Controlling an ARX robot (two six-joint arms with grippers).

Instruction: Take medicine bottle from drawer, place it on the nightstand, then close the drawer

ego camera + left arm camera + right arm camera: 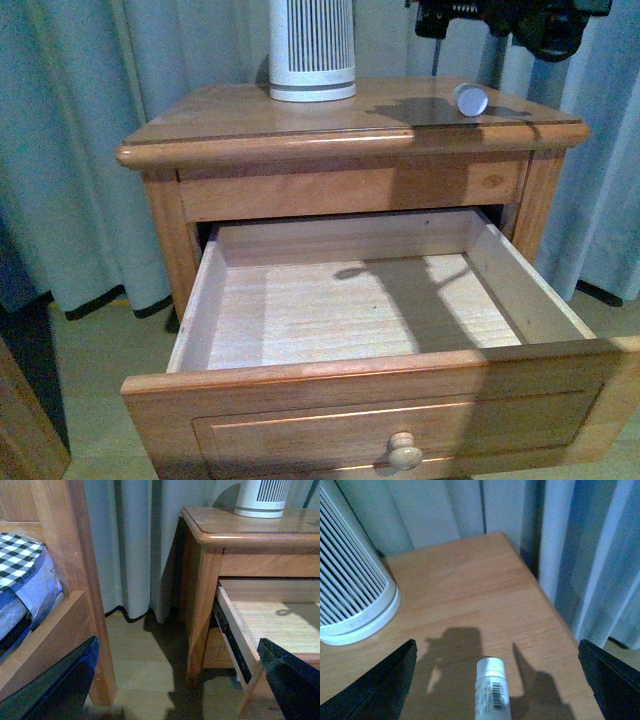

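Pale curtains back the nightstand; the bottle lies on its side on top, near the right front corner, drawer wide open and bare.

Right gripper hangs above the bottle with jaws spread, nothing held; left gripper waits low beside the cabinet, jaws apart too. Bottle looks light, stiff and smooth, and lying down it may roll, so any regrasp belongs across the body below the cap. White appliance stands well clear. Drawer front probably slides easily; push near the knob, with a side runner clearly visible.
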